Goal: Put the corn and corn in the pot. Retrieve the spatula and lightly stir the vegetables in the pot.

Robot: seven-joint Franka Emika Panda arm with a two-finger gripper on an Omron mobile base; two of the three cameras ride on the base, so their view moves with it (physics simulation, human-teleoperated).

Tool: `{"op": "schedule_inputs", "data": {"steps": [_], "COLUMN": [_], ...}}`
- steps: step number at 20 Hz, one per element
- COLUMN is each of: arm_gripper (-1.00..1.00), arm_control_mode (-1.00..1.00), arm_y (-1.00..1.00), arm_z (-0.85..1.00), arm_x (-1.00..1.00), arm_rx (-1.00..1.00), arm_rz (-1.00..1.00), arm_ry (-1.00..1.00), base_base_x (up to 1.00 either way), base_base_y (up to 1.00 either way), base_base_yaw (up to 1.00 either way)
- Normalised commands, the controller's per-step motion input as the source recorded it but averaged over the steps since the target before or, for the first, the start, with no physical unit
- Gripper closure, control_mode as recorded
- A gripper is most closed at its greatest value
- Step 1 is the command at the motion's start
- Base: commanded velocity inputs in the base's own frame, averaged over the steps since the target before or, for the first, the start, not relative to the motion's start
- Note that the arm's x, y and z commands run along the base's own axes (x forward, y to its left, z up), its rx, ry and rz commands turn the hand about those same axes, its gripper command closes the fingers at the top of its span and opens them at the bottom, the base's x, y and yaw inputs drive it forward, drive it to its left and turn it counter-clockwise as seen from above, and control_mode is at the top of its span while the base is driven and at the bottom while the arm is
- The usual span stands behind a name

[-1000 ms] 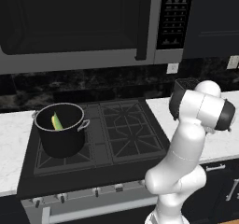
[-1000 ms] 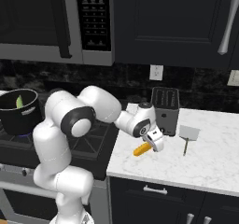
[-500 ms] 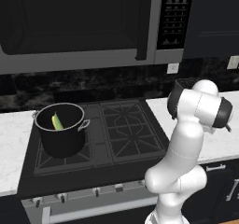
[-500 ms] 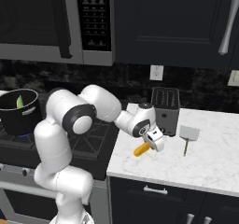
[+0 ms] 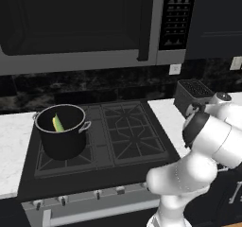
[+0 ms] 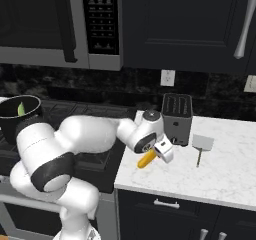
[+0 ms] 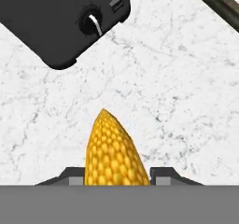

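Observation:
A yellow-orange corn [image 6: 146, 160] lies on the white marble counter just right of the stove. My gripper [image 6: 156, 155] is down over it, its jaws closed against the cob's two sides. In the hand view the corn [image 7: 114, 150] rises between the two fingertips [image 7: 70, 175], which press on it. The other corn [image 5: 57, 123], with a green husk, lies inside the black pot [image 5: 61, 143] on the stove's left burner; it also shows in the pot [image 6: 10, 123] from the right. The grey spatula [image 6: 202, 143] lies flat on the counter, right of my gripper.
A dark grey toaster [image 6: 177, 115] stands at the back of the counter just behind the gripper, and in the hand view the toaster [image 7: 60, 17] is close ahead. A microwave [image 5: 80, 27] hangs low over the stove. The counter's front edge [image 6: 165, 193] is near.
The jaws have closed from wide open onto the cob on the counter. The arm has swung lower, and the cob has stayed in place.

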Motion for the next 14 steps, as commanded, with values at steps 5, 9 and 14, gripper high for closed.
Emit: {"op": "schedule_inputs", "data": {"steps": [5, 9, 14], "arm_gripper": [1.00, 1.00, 1.00], "arm_control_mode": [-1.00, -1.00, -1.00], "arm_y": [0.89, 1.00, 1.00], "arm_z": [1.00, 1.00, 0.98], "arm_x": [-0.33, -0.04, 0.00], "arm_rx": [-0.05, -0.06, -0.05], "arm_rz": [0.20, 0.23, 0.23], "arm_ry": [-0.20, -0.12, -0.03], "base_base_x": [0.00, 0.00, 0.00], "base_base_y": [0.00, 0.00, 0.00], "base_base_yaw": [0.00, 0.00, 0.00]}}
